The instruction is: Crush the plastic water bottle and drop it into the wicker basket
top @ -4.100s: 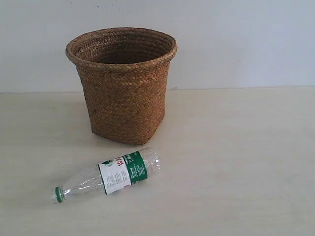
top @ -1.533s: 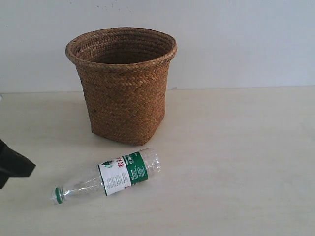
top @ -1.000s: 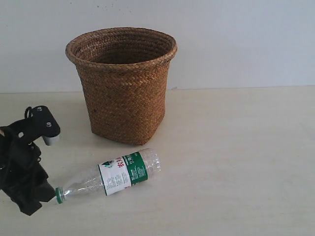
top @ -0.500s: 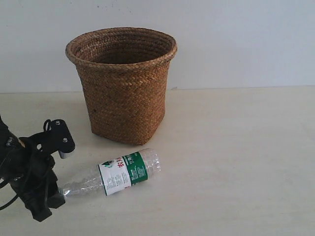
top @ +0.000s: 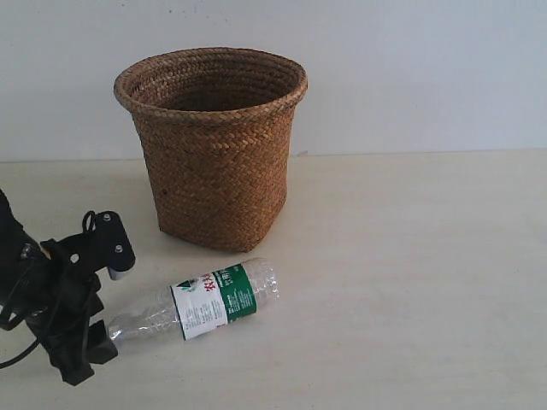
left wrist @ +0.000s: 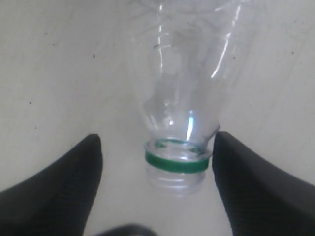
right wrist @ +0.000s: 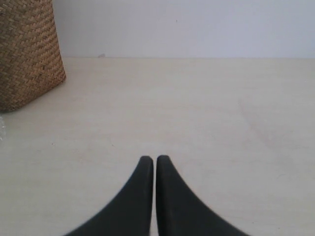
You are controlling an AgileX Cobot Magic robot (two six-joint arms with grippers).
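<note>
The plastic water bottle (top: 205, 303) lies on its side on the table in front of the wicker basket (top: 214, 145), its neck toward the left. My left gripper (top: 94, 329) is open around that neck. In the left wrist view the bottle (left wrist: 184, 98) runs away from the camera, and its threaded neck with a green ring (left wrist: 177, 162) sits between the two black fingers (left wrist: 59, 191), close to one of them. No cap shows there. My right gripper (right wrist: 155, 160) is shut and empty over bare table, out of the exterior view.
A pale wall stands right behind the basket. The basket's side (right wrist: 27, 54) shows at the edge of the right wrist view. Light wooden table (top: 410, 282) stretches to the right of the bottle.
The left arm came in from the left edge and moved right. Its open fingers now enclose the bottle's neck end. Bottle and basket have stayed put.
</note>
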